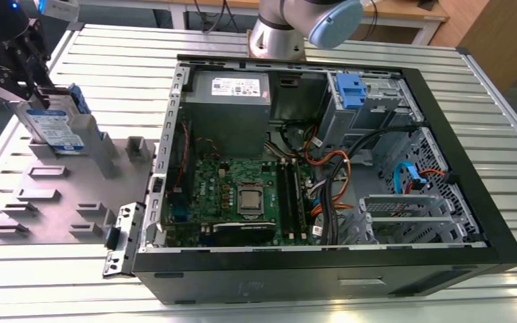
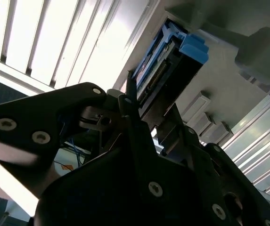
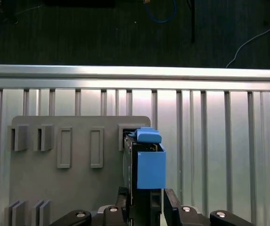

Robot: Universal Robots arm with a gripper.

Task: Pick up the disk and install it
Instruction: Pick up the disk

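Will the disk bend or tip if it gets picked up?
Probably stiff: the disk looks like a flat metal slab. It stands on edge on the grey fixture plate, so a sideways push might tip it.

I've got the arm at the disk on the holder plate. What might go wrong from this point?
1. The disk stands upright in the grey holder plate, with the gripper around its upper edge. A tilted lift might jam it against the plate's posts.
2. Loose cables cross the open computer case beside the drive bays. They may snag the disk on the way in.
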